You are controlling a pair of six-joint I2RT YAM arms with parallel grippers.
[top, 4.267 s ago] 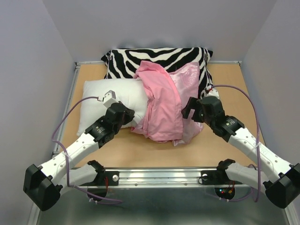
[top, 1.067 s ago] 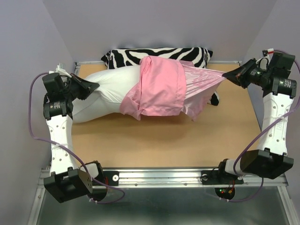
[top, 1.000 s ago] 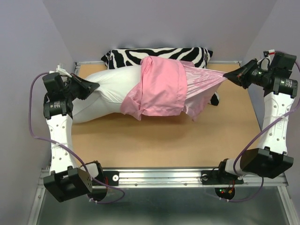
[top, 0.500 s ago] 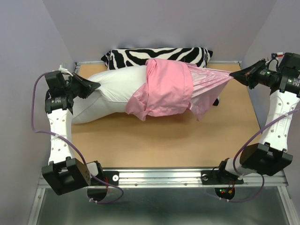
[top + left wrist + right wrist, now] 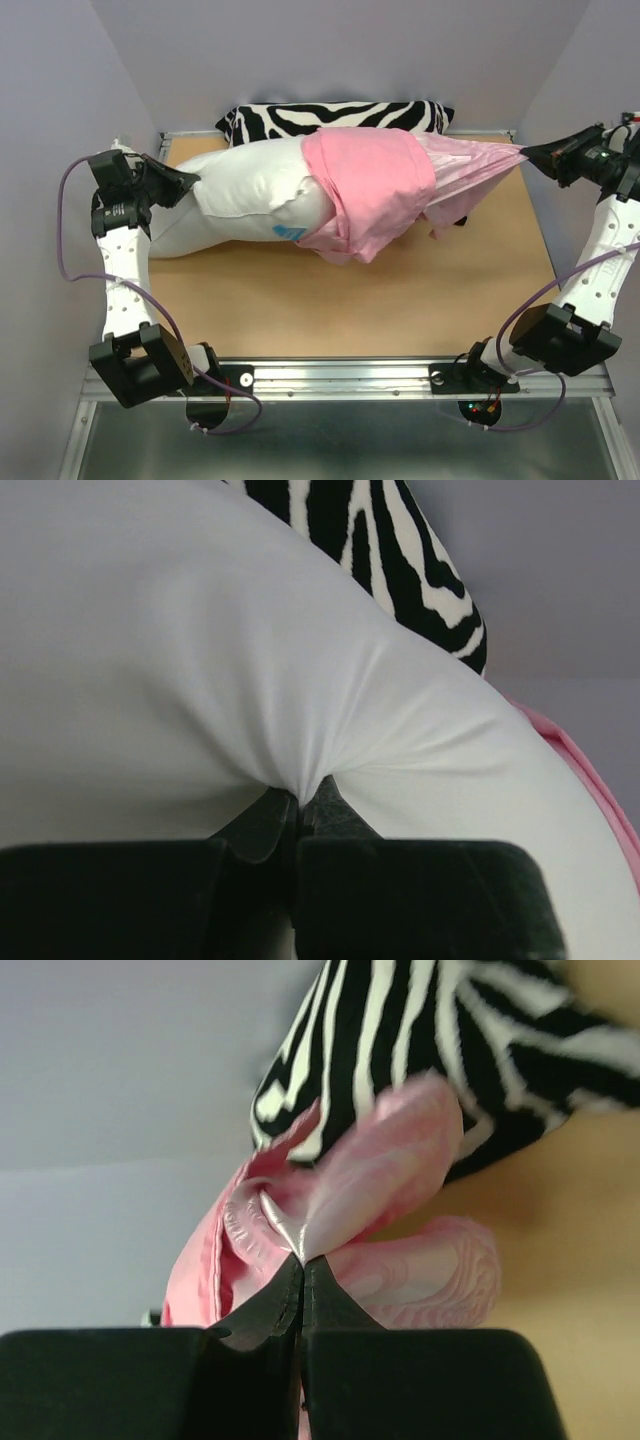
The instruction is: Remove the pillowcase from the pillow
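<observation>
**Left gripper (image 5: 185,183) pinches pillow (image 5: 245,185), right gripper (image 5: 528,155) pinches pillowcase (image 5: 370,185): cover about half off**

Both sets of jaws are pressed together on cloth. Off the left end of the zebra cushion (image 5: 300,118), the left gripper nips the left part of the white pillow. Its wrist view shows the fabric puckering into the closed tips. Well past the cushion's right end, the right gripper holds a bunched edge of the pink pillowcase, which stretches taut toward it.

The pillow lies just in front of the cushion. Its left half is bare, with the blue tag (image 5: 290,232) showing. The pillowcase wraps the right half and is rumpled where it meets the bare part.

I judge the job roughly halfway. Both grips are set and the cover is partly drawn off, but the covered end has yet to slip free.
</observation>
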